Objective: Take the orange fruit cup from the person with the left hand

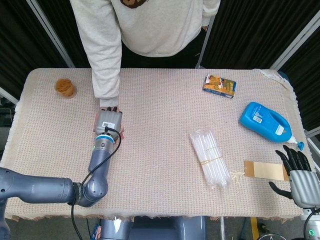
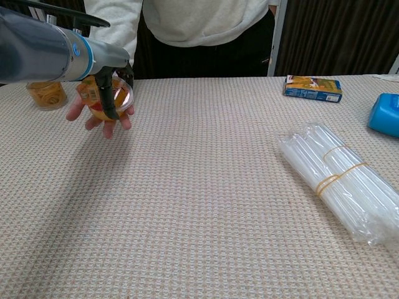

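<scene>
The orange fruit cup (image 2: 122,95) lies tilted on the person's upturned palm (image 2: 93,122) at the far left of the table. My left hand (image 2: 112,87) comes in from the left, and its dark fingers wrap around the cup. In the head view my left hand (image 1: 108,121) lies on top of the palm and hides the cup. The person's grey sleeve (image 1: 105,60) reaches down to it. My right hand (image 1: 299,175) rests at the table's front right corner, fingers apart and holding nothing.
A small jar of orange contents (image 1: 65,87) stands at the back left, close to my left arm (image 2: 37,53). A blue and orange box (image 1: 219,85), a blue bottle (image 1: 265,121), a bundle of clear straws (image 1: 210,157) and a tan card (image 1: 263,170) lie on the right half.
</scene>
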Controlling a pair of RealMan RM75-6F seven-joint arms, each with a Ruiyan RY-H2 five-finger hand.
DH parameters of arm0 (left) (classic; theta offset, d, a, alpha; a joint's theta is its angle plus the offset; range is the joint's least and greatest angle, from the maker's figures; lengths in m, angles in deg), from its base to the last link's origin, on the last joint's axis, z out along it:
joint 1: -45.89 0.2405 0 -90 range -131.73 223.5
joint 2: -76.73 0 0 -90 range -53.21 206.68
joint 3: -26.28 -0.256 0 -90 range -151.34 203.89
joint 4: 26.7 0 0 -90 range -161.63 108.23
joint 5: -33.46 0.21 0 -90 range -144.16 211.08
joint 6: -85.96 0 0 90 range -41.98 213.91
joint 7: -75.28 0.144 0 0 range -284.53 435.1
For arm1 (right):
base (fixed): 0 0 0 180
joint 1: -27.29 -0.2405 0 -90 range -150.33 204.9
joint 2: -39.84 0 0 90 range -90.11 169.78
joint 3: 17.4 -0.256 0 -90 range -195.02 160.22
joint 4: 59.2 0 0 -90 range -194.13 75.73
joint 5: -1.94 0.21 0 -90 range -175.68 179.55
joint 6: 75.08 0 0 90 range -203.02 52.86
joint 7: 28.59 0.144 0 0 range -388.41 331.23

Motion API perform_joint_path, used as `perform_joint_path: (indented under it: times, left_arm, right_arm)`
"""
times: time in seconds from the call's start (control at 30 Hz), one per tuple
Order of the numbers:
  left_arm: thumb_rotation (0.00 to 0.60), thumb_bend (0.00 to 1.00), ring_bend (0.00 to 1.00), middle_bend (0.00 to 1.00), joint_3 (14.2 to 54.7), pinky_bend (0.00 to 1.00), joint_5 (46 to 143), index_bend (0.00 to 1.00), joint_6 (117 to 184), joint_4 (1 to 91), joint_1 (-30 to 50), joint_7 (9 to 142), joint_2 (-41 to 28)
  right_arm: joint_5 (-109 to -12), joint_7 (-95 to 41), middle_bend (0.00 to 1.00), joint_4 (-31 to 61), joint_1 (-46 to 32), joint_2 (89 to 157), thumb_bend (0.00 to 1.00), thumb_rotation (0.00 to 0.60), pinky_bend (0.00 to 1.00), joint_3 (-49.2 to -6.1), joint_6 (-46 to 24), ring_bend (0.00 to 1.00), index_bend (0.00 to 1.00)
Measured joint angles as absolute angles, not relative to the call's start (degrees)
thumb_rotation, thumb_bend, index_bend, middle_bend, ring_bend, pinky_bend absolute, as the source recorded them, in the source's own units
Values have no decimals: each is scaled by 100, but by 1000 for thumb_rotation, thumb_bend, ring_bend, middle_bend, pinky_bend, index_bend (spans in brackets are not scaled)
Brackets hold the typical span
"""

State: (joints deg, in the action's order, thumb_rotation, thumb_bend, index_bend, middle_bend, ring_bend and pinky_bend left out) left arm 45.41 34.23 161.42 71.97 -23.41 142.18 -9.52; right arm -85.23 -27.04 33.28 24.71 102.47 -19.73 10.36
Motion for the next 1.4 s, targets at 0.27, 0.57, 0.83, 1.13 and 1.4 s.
perform_joint_path:
  times: [0.27,0.57,0.83,1.13,1.4]
  left_arm:
    - [600,549,521,589,4434,555,4591,812,16325,7236,-2100,13410,-1083]
    - [600,551,521,591,4432,554,5290,815,16478,8123,-1759,12888,-637]
    - [600,554,521,592,3945,552,6580,821,16625,9396,-997,12292,291]
    - [600,552,512,580,2329,538,8949,817,16626,9719,371,11145,937]
    - [600,553,430,456,1735,481,9758,739,16275,8570,1125,10438,560]
  right_arm:
    - [-8503,-2719,0,3335,2476,10252,112,600,0,-1980,1035,0,115]
    - [-8484,-2759,0,3336,2480,10254,112,600,0,-1986,1035,0,115]
    - [-8474,-2824,0,3362,2490,10253,112,600,0,-1987,1044,0,115]
    - [-8429,-2908,0,3407,2493,10266,112,600,0,-2003,1036,0,115]
    - [-8411,-2932,0,3426,2493,10273,112,600,0,-2013,1031,0,115]
